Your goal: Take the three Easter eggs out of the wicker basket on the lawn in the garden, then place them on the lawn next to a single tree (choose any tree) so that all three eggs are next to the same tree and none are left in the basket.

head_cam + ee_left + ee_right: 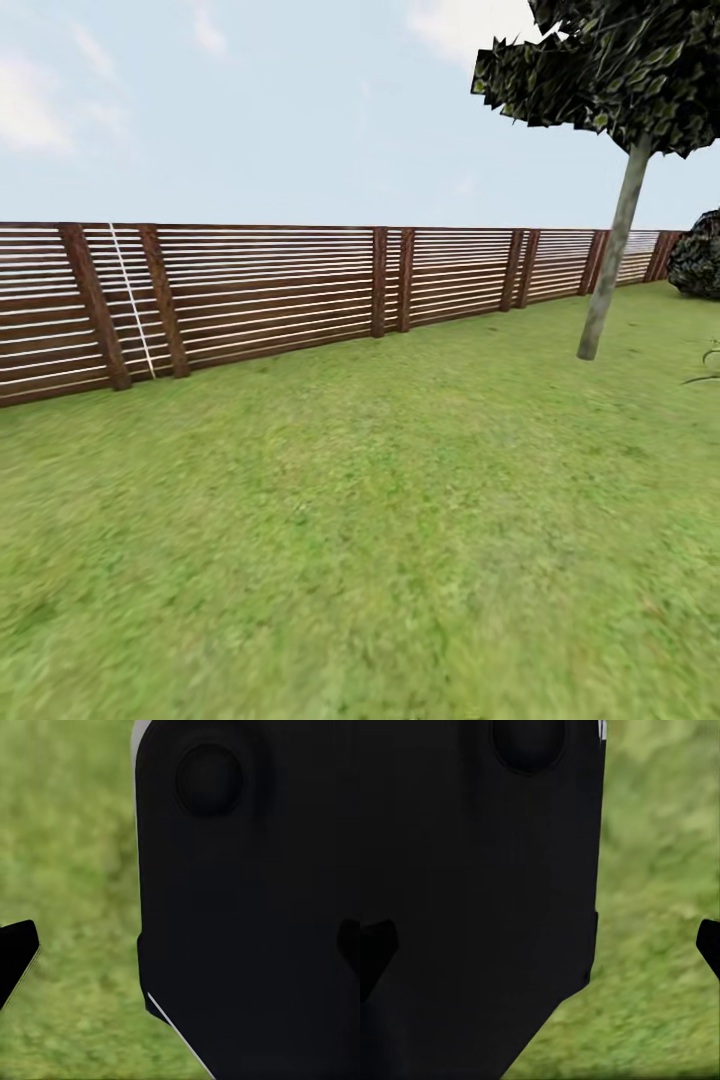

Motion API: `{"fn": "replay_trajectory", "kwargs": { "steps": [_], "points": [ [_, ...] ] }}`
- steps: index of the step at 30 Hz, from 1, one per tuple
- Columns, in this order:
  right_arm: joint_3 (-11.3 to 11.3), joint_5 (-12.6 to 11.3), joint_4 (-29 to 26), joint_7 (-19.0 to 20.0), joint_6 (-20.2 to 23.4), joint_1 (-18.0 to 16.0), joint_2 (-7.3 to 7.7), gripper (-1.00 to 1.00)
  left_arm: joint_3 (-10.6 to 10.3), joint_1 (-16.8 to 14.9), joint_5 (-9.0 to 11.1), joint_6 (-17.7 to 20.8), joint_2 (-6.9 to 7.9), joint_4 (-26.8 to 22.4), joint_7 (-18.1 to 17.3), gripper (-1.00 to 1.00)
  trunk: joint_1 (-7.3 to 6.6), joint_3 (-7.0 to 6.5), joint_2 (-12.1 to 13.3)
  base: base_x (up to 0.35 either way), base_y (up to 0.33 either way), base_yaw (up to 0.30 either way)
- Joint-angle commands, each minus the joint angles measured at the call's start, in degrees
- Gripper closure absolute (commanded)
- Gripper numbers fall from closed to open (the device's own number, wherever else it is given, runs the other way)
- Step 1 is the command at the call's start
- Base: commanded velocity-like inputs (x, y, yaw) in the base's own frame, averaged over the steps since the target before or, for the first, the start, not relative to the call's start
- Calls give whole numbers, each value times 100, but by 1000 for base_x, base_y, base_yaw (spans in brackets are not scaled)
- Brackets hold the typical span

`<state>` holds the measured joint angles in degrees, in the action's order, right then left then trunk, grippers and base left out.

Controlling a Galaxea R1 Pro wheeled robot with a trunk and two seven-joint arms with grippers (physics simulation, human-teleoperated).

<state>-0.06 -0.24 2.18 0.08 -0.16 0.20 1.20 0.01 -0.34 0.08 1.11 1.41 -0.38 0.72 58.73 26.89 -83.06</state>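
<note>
- The lawn (380, 540) runs wide and bare from the near edge of the head view up to the fence (260, 295), with open grass for moving on every side.
- The fence, brown with horizontal slats, bounds the lawn's far edge, crossing the view from the left and receding toward the far right corner.
- The tree (612, 250) stands on the lawn's right part, a little in front of the fence; its pale grey trunk is the long axis, nearly upright and leaning slightly right toward the dark, angular crown (the crown is cut off by the view's top and right edges).
- A dark bush (698, 252) sits at the far right edge by the fence.
- Left wrist view: blurred grass (67, 870) beside a large black body (247, 907); two dark fingertips show, one at each side, but I cannot tell whether that gripper is parted or closed.
- Right wrist view: grass (660, 907) beside the black body (480, 907); dark tips (709, 941) sit at both sides, state likewise impossible to tell.
</note>
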Motion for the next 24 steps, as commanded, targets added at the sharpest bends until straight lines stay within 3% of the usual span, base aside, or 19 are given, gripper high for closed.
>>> {"fn": "replay_trajectory", "kwargs": {
  "steps": [1,24],
  "points": [
    [-1,-2,2,1,-2,-2,-1,-100,-1,-1,1,12,0,-5,7,-100,0,4,-2,0,0,-283],
    [12,5,2,6,-2,-2,-2,-100,-1,-1,1,12,0,-4,7,-100,0,40,-2,0,0,-278]
  ]
}}
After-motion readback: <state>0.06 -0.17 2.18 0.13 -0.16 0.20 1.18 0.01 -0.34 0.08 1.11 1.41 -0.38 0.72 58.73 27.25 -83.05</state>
